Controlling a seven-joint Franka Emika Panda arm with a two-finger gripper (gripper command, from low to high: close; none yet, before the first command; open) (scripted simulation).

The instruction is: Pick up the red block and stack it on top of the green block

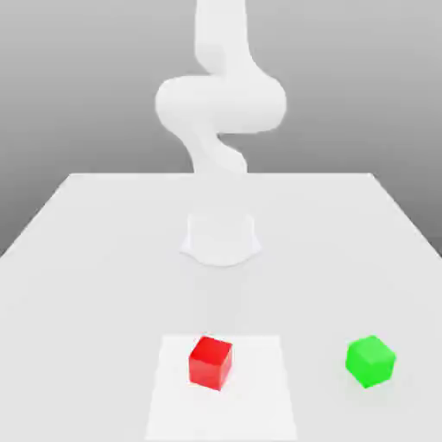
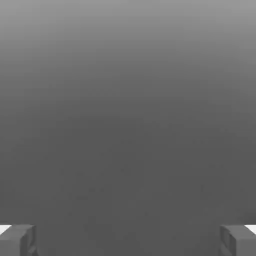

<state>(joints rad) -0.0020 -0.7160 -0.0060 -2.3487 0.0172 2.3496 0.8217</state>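
Red block [image 1: 211, 363] and green block [image 1: 370, 361] are sitting nearest the camera in the exterior view, the red one around six o'clock and the green one around four to five o'clock from the middle of that view. The red block is resting on a pale square patch [image 1: 266, 406] on the bench [image 1: 95, 285]; the green block is resting on the bare bench beside that patch, at about three o'clock from the red, well apart from it. Both are sitting turned, the green one with a corner facing forward rather than a flat side. The white arm [image 1: 223, 104] is rising at twelve o'clock behind them.

In the hand view the claw [image 2: 128, 241] is standing wide open, its two fingers well apart and nothing between them.

The task is apparently waiting at its start, the red block needing a grasp first. Because that block is lying askew, a claw coming down without matching its angle could be catching a corner, twisting the block or knocking it away. Closing off-centre could be leaving a weak grip that slips during the lift. Later, carrying too low could be pushing the green block aside, and releasing off-centre, too high or at a mismatched angle could be letting the red block topple off.
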